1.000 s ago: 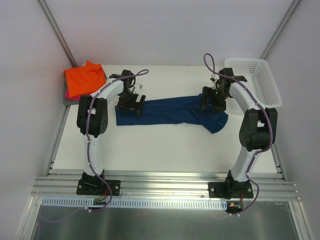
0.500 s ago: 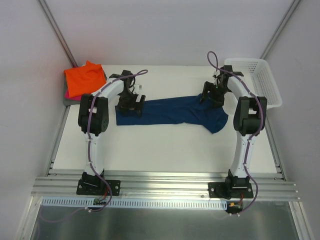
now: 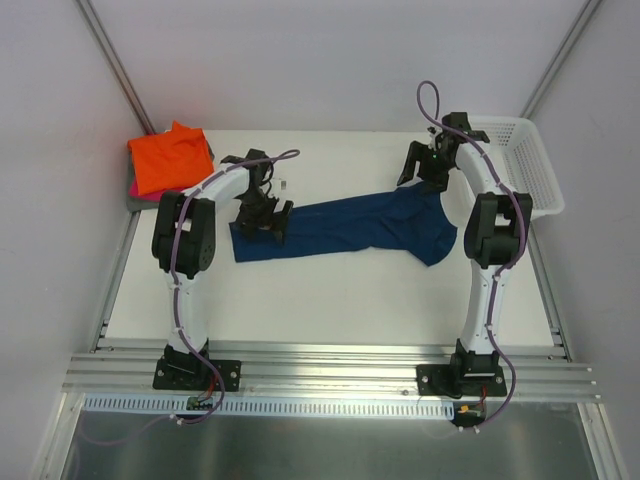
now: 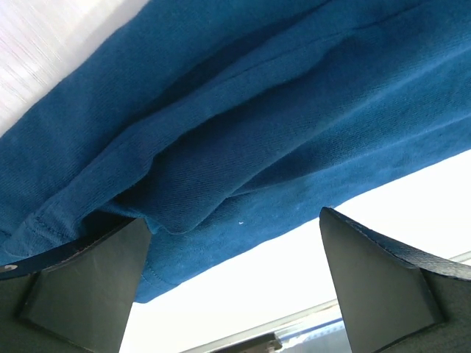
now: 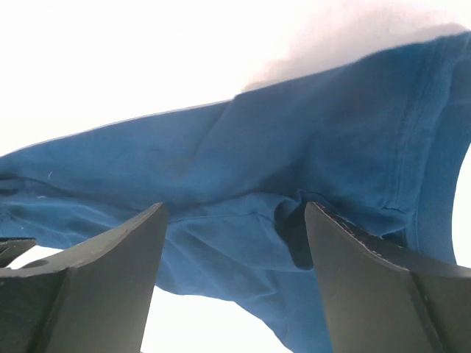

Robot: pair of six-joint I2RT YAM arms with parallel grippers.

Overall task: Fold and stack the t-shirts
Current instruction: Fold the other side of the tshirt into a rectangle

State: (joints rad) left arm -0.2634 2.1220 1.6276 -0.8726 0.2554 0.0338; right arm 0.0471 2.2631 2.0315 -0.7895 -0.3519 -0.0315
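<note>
The navy blue t-shirt (image 3: 340, 227) lies stretched in a long folded band across the middle of the table, its print hidden. My left gripper (image 3: 262, 215) is open, low over the shirt's left end; in the left wrist view (image 4: 232, 220) the cloth (image 4: 257, 110) bunches beside the left finger. My right gripper (image 3: 425, 170) is open and raised over the shirt's far right edge; in the right wrist view (image 5: 234, 209) the cloth (image 5: 294, 147) lies beyond the spread fingers. The folded orange t-shirt (image 3: 170, 158) tops a stack at the back left, with pink (image 3: 133, 187) and grey (image 3: 136, 204) edges beneath.
A white lattice basket (image 3: 512, 160) stands at the back right, just right of my right arm. Metal rails (image 3: 330, 362) run along the table's near edge. White walls close in the back and both sides.
My right gripper has moved over the shirt's right end toward the back. My left gripper has shifted slightly toward the near side at the shirt's left end.
</note>
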